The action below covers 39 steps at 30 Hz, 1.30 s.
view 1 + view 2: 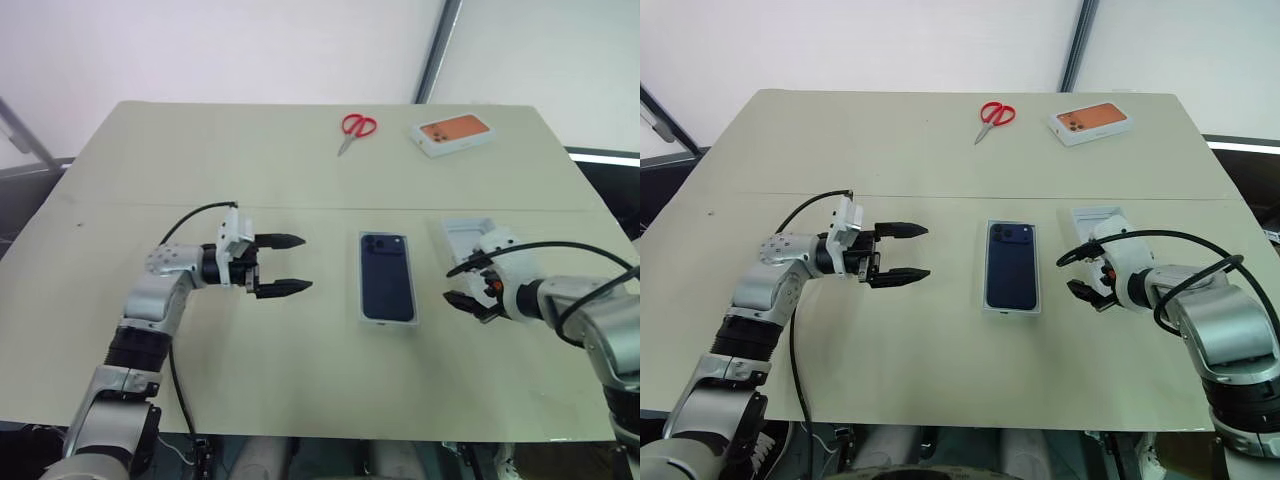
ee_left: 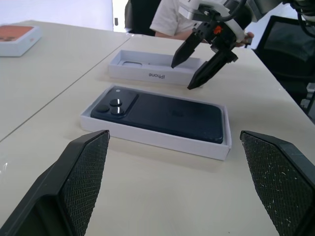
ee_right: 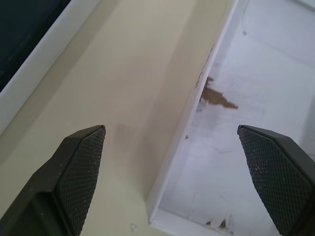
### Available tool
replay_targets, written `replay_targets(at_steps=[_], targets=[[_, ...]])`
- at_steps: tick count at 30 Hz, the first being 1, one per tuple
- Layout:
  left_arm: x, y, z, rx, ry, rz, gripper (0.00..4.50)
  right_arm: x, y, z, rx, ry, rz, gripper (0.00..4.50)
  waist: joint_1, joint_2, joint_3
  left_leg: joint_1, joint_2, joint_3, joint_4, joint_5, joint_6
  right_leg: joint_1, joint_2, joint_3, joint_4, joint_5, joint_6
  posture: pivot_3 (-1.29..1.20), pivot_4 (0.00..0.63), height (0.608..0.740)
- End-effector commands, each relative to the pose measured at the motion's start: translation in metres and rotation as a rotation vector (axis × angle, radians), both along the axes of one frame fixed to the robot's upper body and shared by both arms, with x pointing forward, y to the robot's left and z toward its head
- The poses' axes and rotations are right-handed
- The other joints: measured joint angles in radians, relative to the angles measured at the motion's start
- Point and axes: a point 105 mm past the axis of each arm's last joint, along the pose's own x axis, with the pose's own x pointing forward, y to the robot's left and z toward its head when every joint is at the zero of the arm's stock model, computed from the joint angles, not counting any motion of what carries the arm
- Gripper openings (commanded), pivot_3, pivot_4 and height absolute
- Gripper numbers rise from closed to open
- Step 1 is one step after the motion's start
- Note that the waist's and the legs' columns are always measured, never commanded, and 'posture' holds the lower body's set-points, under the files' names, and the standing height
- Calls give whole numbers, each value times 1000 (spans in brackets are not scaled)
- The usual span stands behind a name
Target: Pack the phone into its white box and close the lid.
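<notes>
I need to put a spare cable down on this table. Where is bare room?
Bare: the far left of the table, left of the scissors. Crowded: around the phone in the white box, the lid and both grippers.

Even, bright, diffuse light washes the pale beige tabletop (image 1: 300, 160), shadows faint and soft; the close black textured fingertips (image 3: 81, 162) sit slightly out of focus.

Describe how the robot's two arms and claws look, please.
Both arms have silver-grey metal segments with black joints and loose black cables. The left claw and the right claw each carry two black tapered fingers with textured pads on a white mount; the right has an orange mark.
</notes>
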Motion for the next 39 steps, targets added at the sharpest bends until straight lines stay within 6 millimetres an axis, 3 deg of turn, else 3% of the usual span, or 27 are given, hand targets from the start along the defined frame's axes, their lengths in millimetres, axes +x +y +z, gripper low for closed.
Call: replay_targets(at_steps=[1,22,24,26,39], targets=[[0,2,8,-4,-48,-1,4484,1,0,16,-6,-57,-2,4498,0,0,0,0,0,0,0,0,0,0,0,0,0,0,0,0,150,740],[0,2,8,-5,-50,-2,4484,1,1,16,-5,-55,-4,4498,-6,0,0,0,0,0,1,0,0,0,0,0,3,0,0,0,150,740],[-8,-2,5,-41,-41,-17,4484,26,-1,25,129,-46,-152,4498,-24,1,0,0,0,0,1,0,0,0,0,0,3,0,0,0,150,740],[-10,-3,5,-57,-39,-22,4484,37,4,27,201,-24,-200,4498,-29,3,0,1,0,1,2,0,0,0,0,1,4,0,0,0,150,740],[-11,-7,5,-60,-40,-27,4484,38,8,27,196,-2,-181,4498,-26,4,0,0,-1,0,2,0,0,-3,0,0,9,0,0,0,150,740]])
